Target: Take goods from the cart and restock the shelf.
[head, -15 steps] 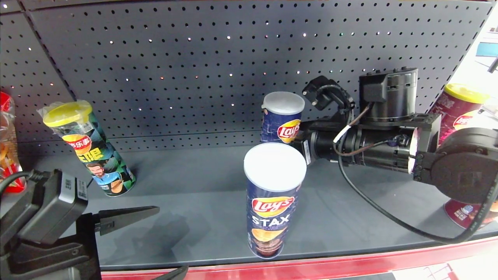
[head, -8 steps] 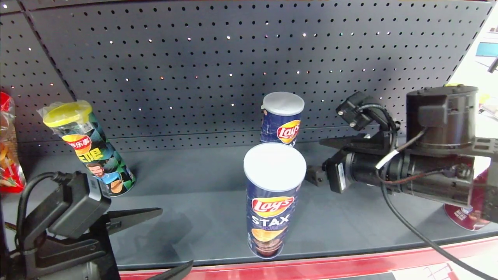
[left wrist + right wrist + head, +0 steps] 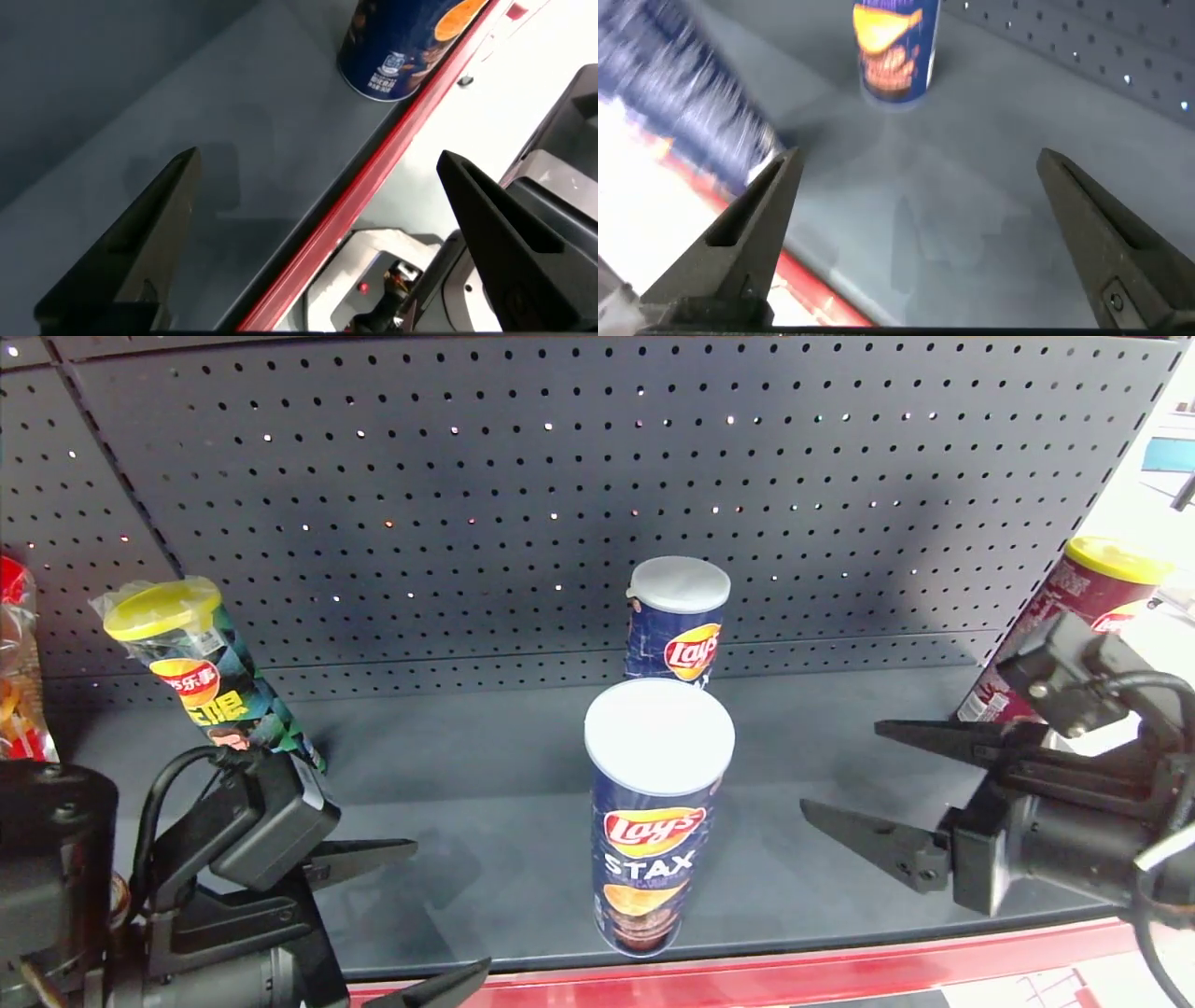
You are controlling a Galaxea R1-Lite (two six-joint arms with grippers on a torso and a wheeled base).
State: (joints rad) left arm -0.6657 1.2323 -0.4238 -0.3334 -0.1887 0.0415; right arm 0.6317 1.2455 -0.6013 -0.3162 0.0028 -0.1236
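A grey shelf [image 3: 485, 775] seen from above, closed at the back by a dark pegboard [image 3: 467, 504] and edged at the front by a red lip [image 3: 747, 975]. The front blue can [image 3: 658, 812], with a white lid, stands upright near the middle of the shelf, its base just behind the red lip. The rear blue can [image 3: 677, 621] stands upright directly behind the front blue can, close to the pegboard, with a strip of bare shelf between the two.

My left gripper [image 3: 451, 905] hangs to the left of the front blue can, low at the shelf's front edge. Its fingers are spread wide and hold nothing. One finger lies over the grey shelf, the other out past the red lip. Bare shelf separates it from the can.

My right gripper [image 3: 840, 767] sits to the right of the front blue can, fingers likewise wide apart and empty. The tips point toward the can but stay clear of it, over open grey shelf.

Well to the left of the front blue can, a green can [image 3: 210, 686] with a yellow lid stands toward the back of the shelf. Farther left, a red bag [image 3: 19, 681] shows at the edge. Well to the right of the front blue can, a maroon can [image 3: 1074, 616] with a yellow lid stands by the pegboard. The widest bare stretches of shelf lie on either side of the front blue can, between it and those outer cans.
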